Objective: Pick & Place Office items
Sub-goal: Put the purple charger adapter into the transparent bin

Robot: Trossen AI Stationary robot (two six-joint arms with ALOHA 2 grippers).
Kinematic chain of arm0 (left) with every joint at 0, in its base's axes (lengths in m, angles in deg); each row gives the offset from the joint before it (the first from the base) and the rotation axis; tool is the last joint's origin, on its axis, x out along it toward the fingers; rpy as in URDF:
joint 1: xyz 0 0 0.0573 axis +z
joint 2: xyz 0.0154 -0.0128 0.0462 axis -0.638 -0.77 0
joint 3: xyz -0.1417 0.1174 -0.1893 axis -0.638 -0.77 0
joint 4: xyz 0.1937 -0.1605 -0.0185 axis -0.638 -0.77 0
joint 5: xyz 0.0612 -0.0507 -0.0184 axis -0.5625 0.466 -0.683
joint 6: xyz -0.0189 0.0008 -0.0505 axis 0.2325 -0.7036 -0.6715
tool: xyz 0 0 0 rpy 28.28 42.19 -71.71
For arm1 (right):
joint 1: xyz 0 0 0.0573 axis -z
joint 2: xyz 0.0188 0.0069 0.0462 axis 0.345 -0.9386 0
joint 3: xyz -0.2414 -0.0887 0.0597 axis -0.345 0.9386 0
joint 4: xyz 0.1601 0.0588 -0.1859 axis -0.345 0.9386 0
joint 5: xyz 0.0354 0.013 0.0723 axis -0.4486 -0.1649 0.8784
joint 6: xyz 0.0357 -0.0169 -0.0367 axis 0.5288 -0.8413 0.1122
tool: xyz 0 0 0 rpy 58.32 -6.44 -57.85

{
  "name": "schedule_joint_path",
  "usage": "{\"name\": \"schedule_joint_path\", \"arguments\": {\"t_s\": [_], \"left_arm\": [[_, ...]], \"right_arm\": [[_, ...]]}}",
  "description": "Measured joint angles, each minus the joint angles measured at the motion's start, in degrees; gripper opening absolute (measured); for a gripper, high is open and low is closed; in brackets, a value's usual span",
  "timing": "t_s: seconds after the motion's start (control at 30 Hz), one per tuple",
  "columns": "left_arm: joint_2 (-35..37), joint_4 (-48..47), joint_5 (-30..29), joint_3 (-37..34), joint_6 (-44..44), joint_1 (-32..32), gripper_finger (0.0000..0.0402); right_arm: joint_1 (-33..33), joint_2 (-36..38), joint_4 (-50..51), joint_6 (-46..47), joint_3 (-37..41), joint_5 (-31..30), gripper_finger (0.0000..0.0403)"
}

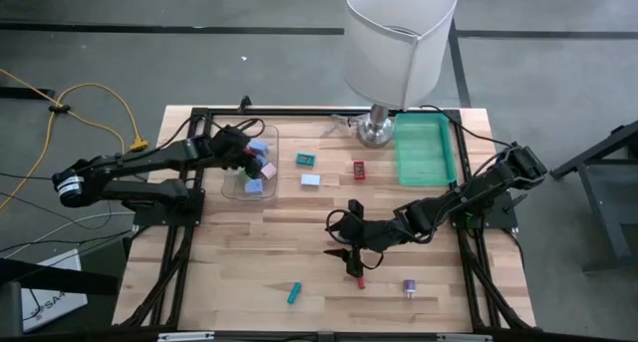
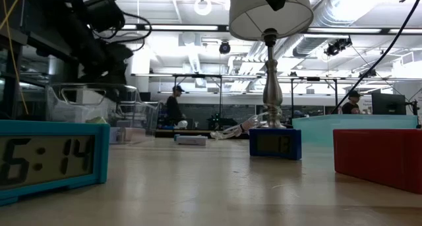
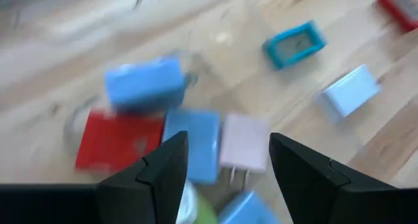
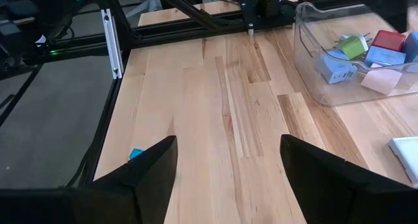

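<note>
My left gripper (image 1: 255, 161) hangs open over a clear plastic bin (image 1: 235, 187) at the table's far left. In the bin lie a red block (image 3: 117, 140), light blue blocks (image 3: 145, 83), a pale pink plug piece (image 3: 245, 142) and a green bit (image 3: 204, 214). None of them is between the fingers. On the wood right of the bin rest a teal clock (image 1: 306, 160), a light blue block (image 1: 311, 179) and a red piece (image 1: 359, 169). My right gripper (image 1: 351, 254) stands open above the table's middle, with nothing between its fingers. A teal bit (image 1: 294, 293) and a purple bit (image 1: 409, 286) lie near the front edge.
A big lamp with a white shade (image 1: 399, 38) stands at the far edge, with a green tray (image 1: 426, 151) to its right. A small red bit (image 1: 360, 281) lies just in front of my right gripper. Bare wood stretches across the near left of the table (image 4: 196, 119).
</note>
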Motion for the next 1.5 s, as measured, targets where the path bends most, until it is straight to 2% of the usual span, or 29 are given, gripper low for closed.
{"name": "schedule_joint_path", "arguments": {"t_s": [0.17, 0.3, 0.43, 0.6, 0.7, 0.87, 0.93, 1.07, 1.23, 1.5], "left_arm": [[0.00, 7.96, 5.09, 0.00, 5.32, 0.00, 0.0208], [0.00, 14.78, 13.94, 0.00, 9.88, 0.00, 0.0208], [0.02, 20.80, 23.80, 0.00, 10.54, -0.68, 0.0208], [0.02, 25.85, 30.51, 0.02, 12.07, -5.30, 0.0208], [0.02, 28.28, 31.95, 0.02, 13.92, -9.38, 0.0208], [0.02, 32.73, 30.89, 0.02, 13.99, -16.87, 0.0208], [0.02, 33.81, 28.79, 0.02, 14.05, -19.95, 0.0208], [0.02, 33.87, 21.64, 0.02, 16.76, -26.35, 0.0208], [0.02, 33.90, 10.82, 0.02, 18.69, -33.69, 0.0208], [0.02, 33.89, 1.41, 0.02, 18.82, -42.06, 0.0208]], "right_arm": [[0.00, 0.00, 0.14, 0.00, 0.00, 0.01, 0.0258], [0.00, 0.00, 1.32, 0.02, -0.01, 0.01, 0.0258], [0.00, 0.00, 3.46, 0.02, 0.00, 0.01, 0.0258], [0.00, 0.01, 8.63, 2.94, -0.01, 0.38, 0.0258], [0.00, 0.00, 10.72, 4.16, -0.01, 1.74, 0.0258], [-0.57, 0.00, 11.75, 4.17, 0.00, 3.48, 0.0258], [-1.15, 0.00, 11.72, 4.17, 0.00, 4.98, 0.0258], [-2.53, 0.00, 12.66, 4.64, 0.00, 7.65, 0.0258], [-4.10, 0.00, 16.64, 8.03, -0.02, 7.82, 0.0258], [-6.23, 0.00, 29.75, 22.67, 0.00, 9.80, 0.0258]]}}
